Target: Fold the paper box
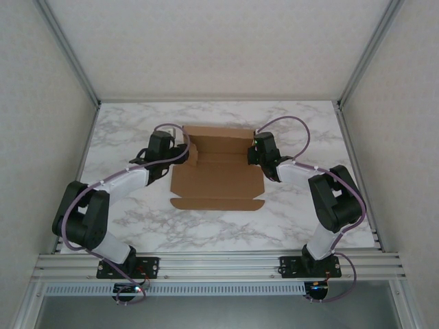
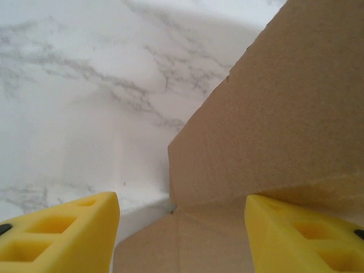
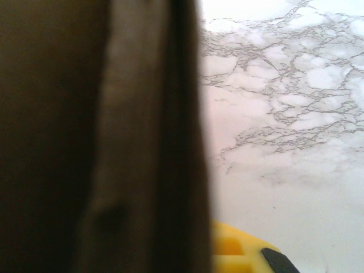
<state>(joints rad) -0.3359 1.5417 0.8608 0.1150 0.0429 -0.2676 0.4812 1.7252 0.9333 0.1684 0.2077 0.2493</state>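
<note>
The paper box (image 1: 216, 181) lies brown and partly folded mid-table, its back wall raised and a flat flap toward me. My left gripper (image 1: 184, 152) is at the box's left side. In the left wrist view its yellow fingers (image 2: 62, 233) stand wide apart and open, with a raised side flap of the box (image 2: 273, 114) and its corner crease between them. My right gripper (image 1: 251, 152) is at the box's right wall. Up close, that dark cardboard wall (image 3: 114, 142) sits tight against one yellow finger (image 3: 239, 253) and hides the other; the gripper is shut on it.
The white marble table (image 1: 309, 130) has bare room on all sides of the box. An aluminium rail (image 1: 219, 264) carries both arm bases at the near edge. Pale enclosure walls with metal posts (image 1: 68, 51) bound the table left, right and behind.
</note>
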